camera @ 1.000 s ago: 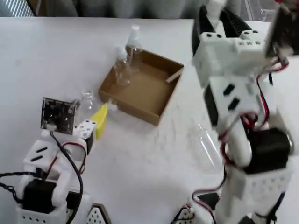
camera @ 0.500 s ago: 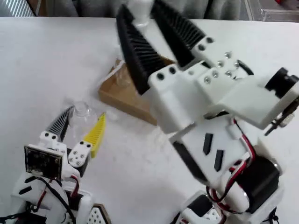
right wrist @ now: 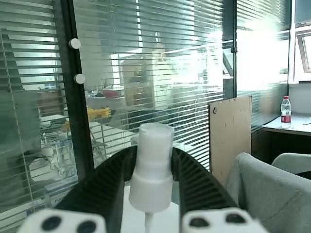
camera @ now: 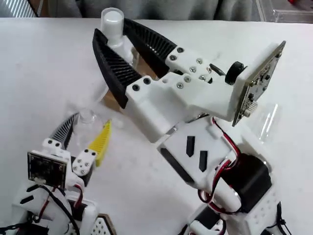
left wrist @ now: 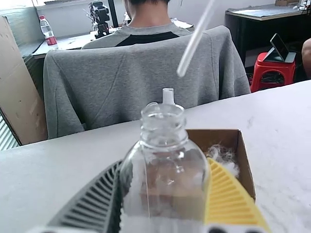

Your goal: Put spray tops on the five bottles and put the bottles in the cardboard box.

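Left gripper [camera: 90, 121] first: its black ribbed finger and its yellow finger were closed in on a clear plastic bottle [left wrist: 163, 170], one on each side, pressing the body below the shoulder. The bottle stood upright on the white table [camera: 39, 63], neck open.

Over to the right gripper [camera: 112, 30], held up in the air. Its two black ribbed fingers were pinched on a white spray top [right wrist: 150, 167], gripping it around the collar, with the cap standing clear above the fingertips.

From the left wrist view, the top's thin white dip tube [left wrist: 194, 41] hung slanted above the bottle's open neck. Its lower end was just off to one side of the mouth and not yet inside it.

Behind the bottle sat the brown cardboard box [left wrist: 244, 162], open-topped and flat on the table, just beyond the left gripper's fingertips. In the high view the right arm's white body lay across most of that box, so I could not tell from there what lay inside it.
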`<state>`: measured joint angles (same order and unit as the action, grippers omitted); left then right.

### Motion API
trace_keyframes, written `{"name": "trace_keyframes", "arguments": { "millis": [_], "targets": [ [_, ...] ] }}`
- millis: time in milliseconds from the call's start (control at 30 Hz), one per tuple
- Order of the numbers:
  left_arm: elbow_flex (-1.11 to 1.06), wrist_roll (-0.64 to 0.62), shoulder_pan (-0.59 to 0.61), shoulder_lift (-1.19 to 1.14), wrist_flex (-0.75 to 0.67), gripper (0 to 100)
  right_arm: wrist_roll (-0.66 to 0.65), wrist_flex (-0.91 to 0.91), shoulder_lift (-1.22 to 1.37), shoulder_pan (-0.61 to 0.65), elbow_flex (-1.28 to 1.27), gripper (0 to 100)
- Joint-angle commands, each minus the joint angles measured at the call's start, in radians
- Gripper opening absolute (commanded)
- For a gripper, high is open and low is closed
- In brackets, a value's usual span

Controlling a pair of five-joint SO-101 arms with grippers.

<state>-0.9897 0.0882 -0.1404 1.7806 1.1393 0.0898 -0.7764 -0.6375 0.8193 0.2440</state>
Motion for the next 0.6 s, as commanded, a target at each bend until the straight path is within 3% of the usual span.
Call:
{"name": "trace_keyframes", "arguments": {
  "millis": [0,267,567],
  "targets": [
    [0.054,0.008,-0.007,0.002,0.002,3,-0.011,0.025,-0.007,0.008,-0.012,1.6],
    [0.055,0.006,-0.007,0.002,-0.005,3,-0.011,0.139,-0.007,0.01,-0.121,1.6],
    [0.055,0.006,-0.007,0.002,-0.006,3,0.0,0.133,-0.008,0.012,-0.166,1.6]
  ]
}}
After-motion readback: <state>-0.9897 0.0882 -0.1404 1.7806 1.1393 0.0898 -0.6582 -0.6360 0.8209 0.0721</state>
